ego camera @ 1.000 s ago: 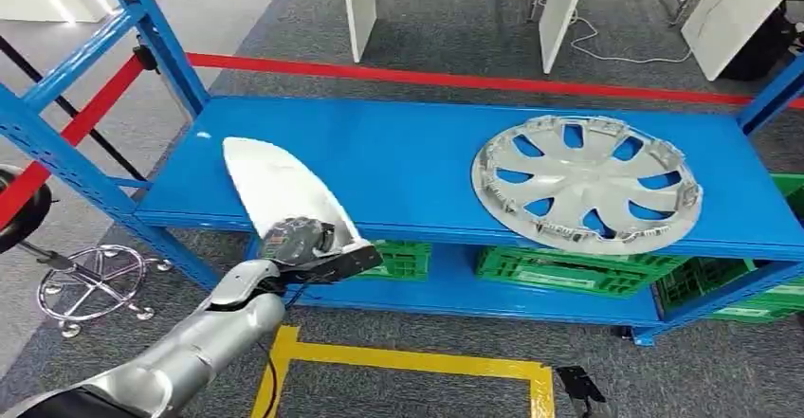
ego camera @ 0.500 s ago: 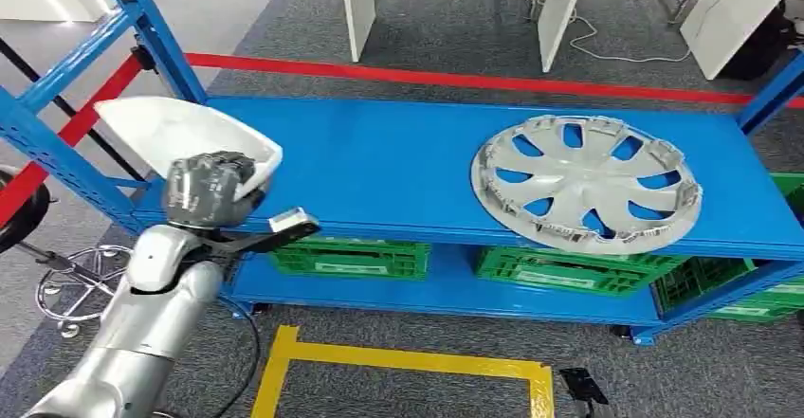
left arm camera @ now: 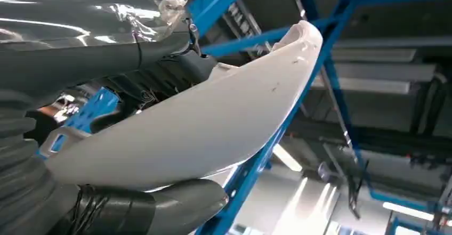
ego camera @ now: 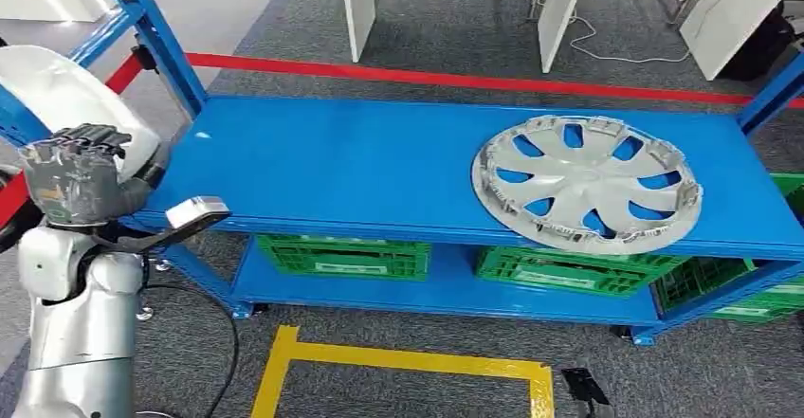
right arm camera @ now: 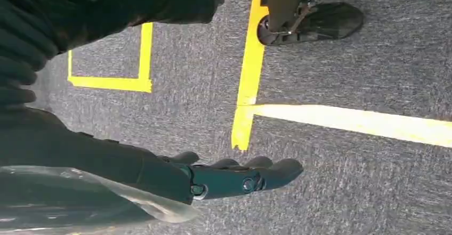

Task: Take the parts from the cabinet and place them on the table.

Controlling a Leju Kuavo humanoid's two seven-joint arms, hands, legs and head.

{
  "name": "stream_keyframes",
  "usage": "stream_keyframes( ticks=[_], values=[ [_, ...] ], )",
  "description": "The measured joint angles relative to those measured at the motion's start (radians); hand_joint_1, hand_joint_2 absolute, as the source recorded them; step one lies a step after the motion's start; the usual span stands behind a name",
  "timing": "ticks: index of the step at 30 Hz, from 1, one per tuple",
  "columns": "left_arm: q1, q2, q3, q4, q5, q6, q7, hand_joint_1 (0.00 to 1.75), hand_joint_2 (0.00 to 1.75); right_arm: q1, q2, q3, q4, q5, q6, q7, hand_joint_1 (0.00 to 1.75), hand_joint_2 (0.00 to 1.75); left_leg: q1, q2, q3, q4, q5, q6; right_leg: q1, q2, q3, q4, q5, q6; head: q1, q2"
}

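**1 part lifted clear, 1 hubcap waiting on the shelf**

Nearest the robot, the right hand [right arm camera: 234,176] hangs over grey carpet and yellow floor tape [right arm camera: 248,70], fingers straight and holding nothing. At the left edge of the head view, the left hand [ego camera: 74,173] is raised beside the cabinet and grasps the white part [ego camera: 71,91]; the wrist view shows the thumb [left arm camera: 181,205] under the part's smooth curved shell [left arm camera: 213,123] and darker fingers over its upper rim.

Risks, as I judge them: the shell is glossy and rounded, and the hold sits toward 1 end of it, so a fast swing toward the table could let it pivot or slide out. The blue upright post [ego camera: 152,25] stands just beside the part, and a careless turn could knock the shell against it. The cable [ego camera: 223,342] looping down by the arm could snag as the arm moves.

Farther off, the silver hubcap [ego camera: 586,183] lies flat on the blue shelf [ego camera: 360,162], well apart from the held part, with green crates [ego camera: 341,255] on the tier below.

Hard to make out: the part's far end is cut off by the frame edge, how far the fingers wrap its rim is hidden by the shell itself, and the destination table cannot be identified with certainty.
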Motion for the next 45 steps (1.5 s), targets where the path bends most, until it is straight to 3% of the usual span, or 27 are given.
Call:
stream_keyframes(
  ticks=[4,9,11,15,19,23,34,45],
  values=[
    [0.0,-0.011,0.019,-0.025,0.013,0.0,-0.011,1.75,1.75,0.0,0.0,-0.001,0.0,-0.001,-0.001,0.0,0.0,1.75,0.0,0.0,0.0,0.0,0.0,0.0,0.0,0.0,0.0,0.0,0.0,0.0,0.0,0.0],
    [0.001,-0.011,0.02,-0.022,0.064,-0.001,0.019,1.75,1.75,0.004,0.0,-0.008,0.0,0.003,-0.001,-0.003,0.0,1.75,0.0,0.0,0.0,0.0,0.0,0.0,0.0,0.0,0.0,0.0,0.0,0.0,0.0,0.0],
    [0.001,-0.007,0.012,-0.017,0.08,-0.001,0.06,1.75,1.75,0.004,0.0,-0.011,0.0,0.005,0.0,-0.003,0.0,1.75,0.0,0.0,0.0,0.0,0.0,0.0,0.0,0.0,-0.001,0.0,0.0,0.0,0.0,0.0],
    [-0.003,0.039,-0.067,0.037,0.157,-0.002,0.211,1.75,1.75,0.004,0.0,-0.021,0.0,0.011,0.001,-0.004,0.0,1.75,0.0,0.0,0.0,0.0,0.0,0.0,0.0,0.0,-0.001,0.0,0.0,0.0,0.0,0.0],
    [-0.012,0.076,-0.131,0.087,0.177,-0.008,0.253,1.75,1.75,0.005,0.0,-0.025,0.0,0.013,0.004,-0.004,0.0,1.75,0.0,0.0,0.0,0.0,0.0,0.0,0.0,0.0,-0.001,0.0,0.0,0.0,0.0,0.0],
    [-0.043,0.116,-0.228,0.184,0.192,-0.016,0.335,1.75,1.75,0.004,0.0,-0.026,0.0,0.02,0.011,-0.004,0.0,1.75,0.0,0.0,0.0,0.0,0.0,0.0,0.0,0.0,-0.001,0.0,0.0,0.0,0.0,0.0],
    [-0.139,0.137,-0.39,0.389,0.178,-0.016,0.405,1.75,1.75,-0.003,0.0,-0.026,0.0,0.041,0.024,-0.003,0.0,1.75,0.0,0.0,0.0,0.0,0.0,0.0,0.0,0.0,-0.001,0.0,0.001,0.0,0.0,0.0],
    [-0.258,0.097,-0.505,0.543,0.131,-0.007,0.434,1.75,1.75,-0.017,0.005,-0.019,0.0,0.059,0.032,0.0,0.0,1.75,0.0,0.0,-0.001,0.001,0.0,0.0,0.0,0.0,-0.001,0.0,0.001,0.0,0.0,0.0]
  ],
)
